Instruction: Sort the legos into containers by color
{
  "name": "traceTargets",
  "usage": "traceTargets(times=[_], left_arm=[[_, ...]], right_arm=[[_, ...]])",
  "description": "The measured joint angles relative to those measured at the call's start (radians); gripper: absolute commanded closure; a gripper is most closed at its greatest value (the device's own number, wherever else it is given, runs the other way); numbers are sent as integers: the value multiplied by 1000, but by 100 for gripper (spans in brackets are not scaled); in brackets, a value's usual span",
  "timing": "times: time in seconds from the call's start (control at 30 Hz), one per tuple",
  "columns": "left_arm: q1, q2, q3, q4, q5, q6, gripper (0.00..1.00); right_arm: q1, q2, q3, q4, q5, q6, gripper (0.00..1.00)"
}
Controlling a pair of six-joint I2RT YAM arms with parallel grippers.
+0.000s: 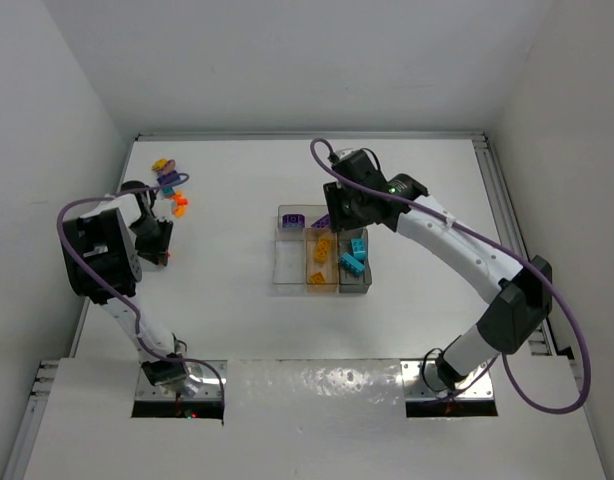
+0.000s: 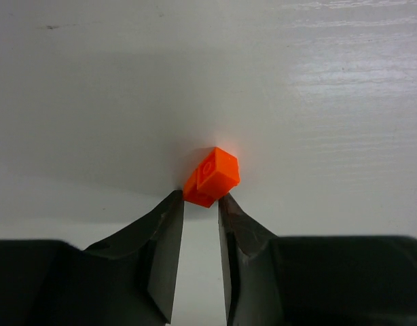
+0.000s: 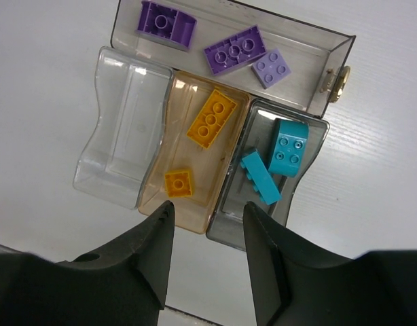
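Note:
My left gripper (image 2: pixel 202 200) is shut on a small orange lego (image 2: pixel 212 176), pinched at the very fingertips just above the white table. In the top view this gripper (image 1: pixel 163 232) is at the far left, near a few loose legos (image 1: pixel 168 180). My right gripper (image 3: pixel 207 210) hovers open and empty over the back part of the containers (image 3: pixel 120 136). The long bin holds three purple legos (image 3: pixel 234 49). The middle bin holds two yellow ones (image 3: pixel 212 119), the right bin two teal ones (image 3: pixel 288 146). The left clear bin is empty.
The tray (image 1: pixel 292 265) sits mid-table under the right arm (image 1: pixel 457 245). Loose legos lie near the back left corner, close to the left wall (image 1: pixel 47 150). A metal rail (image 1: pixel 507 210) runs along the table's right edge.

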Motion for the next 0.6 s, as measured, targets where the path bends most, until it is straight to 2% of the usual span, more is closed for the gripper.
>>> traceTargets(times=[0.23, 0.37, 0.6], left_arm=[[0, 0, 1, -1, 9, 3, 88], [0, 0, 4, -4, 12, 4, 100], [0, -8, 7, -10, 30, -3, 100]], right_arm=[[0, -35, 0, -2, 24, 0, 56], [0, -51, 0, -2, 26, 2, 56], [0, -52, -19, -2, 26, 4, 56]])
